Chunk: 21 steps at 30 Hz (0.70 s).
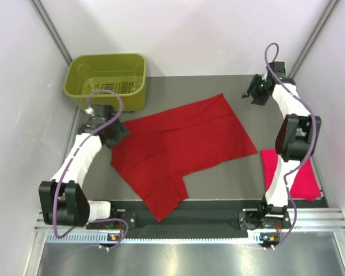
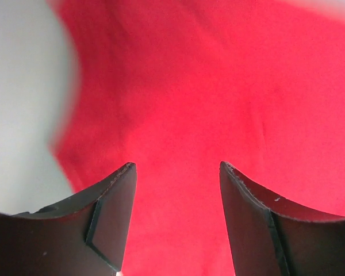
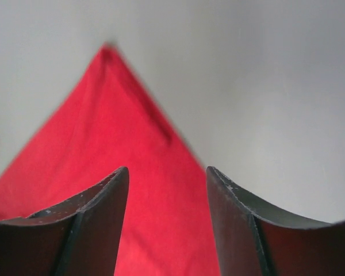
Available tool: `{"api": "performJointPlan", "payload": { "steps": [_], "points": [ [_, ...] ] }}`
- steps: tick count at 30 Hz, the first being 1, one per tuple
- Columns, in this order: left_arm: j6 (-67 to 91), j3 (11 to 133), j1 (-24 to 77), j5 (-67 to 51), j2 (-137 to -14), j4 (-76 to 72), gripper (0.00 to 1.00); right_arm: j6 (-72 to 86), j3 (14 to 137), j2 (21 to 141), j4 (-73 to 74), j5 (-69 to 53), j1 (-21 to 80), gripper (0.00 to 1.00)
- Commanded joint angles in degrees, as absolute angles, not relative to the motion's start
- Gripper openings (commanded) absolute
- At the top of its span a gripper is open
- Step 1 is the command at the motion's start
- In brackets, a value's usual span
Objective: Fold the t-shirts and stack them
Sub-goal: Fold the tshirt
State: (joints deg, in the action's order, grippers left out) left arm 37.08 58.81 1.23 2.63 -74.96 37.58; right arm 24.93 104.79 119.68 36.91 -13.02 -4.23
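Note:
A deep red t-shirt (image 1: 184,144) lies partly folded in the middle of the grey table, with one flap reaching toward the near edge. My left gripper (image 1: 118,131) hovers over the shirt's left edge. Its jaws are open in the left wrist view (image 2: 177,167), with red cloth (image 2: 218,86) below and nothing between them. My right gripper (image 1: 254,92) hangs over bare table just past the shirt's far right corner. It is open too (image 3: 167,171), and that red corner (image 3: 103,144) shows beneath it. A brighter pinkish red t-shirt (image 1: 305,178) lies folded at the right, partly hidden behind the right arm.
An olive-green plastic basket (image 1: 106,77) stands at the back left corner, close behind the left gripper. White walls close in the table on the left, back and right. The arms' base rail (image 1: 184,221) runs along the near edge.

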Motion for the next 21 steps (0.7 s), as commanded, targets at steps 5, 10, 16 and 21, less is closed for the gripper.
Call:
{"api": "performJointPlan", "payload": {
  "steps": [5,10,16,21],
  "points": [
    [54.6,49.1,18.8,8.8,-64.8,51.9,0.61,20.5,87.3,102.9,39.4,-12.2,2.4,0.59],
    [64.0,40.3,29.8,6.7,-61.4,52.0,0.59,24.1,73.8,93.5,34.2,-14.9,9.2,0.61],
    [72.4,36.0,38.0,5.8,-61.4,52.6,0.56,26.8,62.5,87.7,29.0,-16.3,12.9,0.61],
    [76.4,33.1,39.7,4.8,-59.9,51.9,0.57,25.8,59.2,84.3,29.0,-16.1,13.0,0.62]
  ]
}}
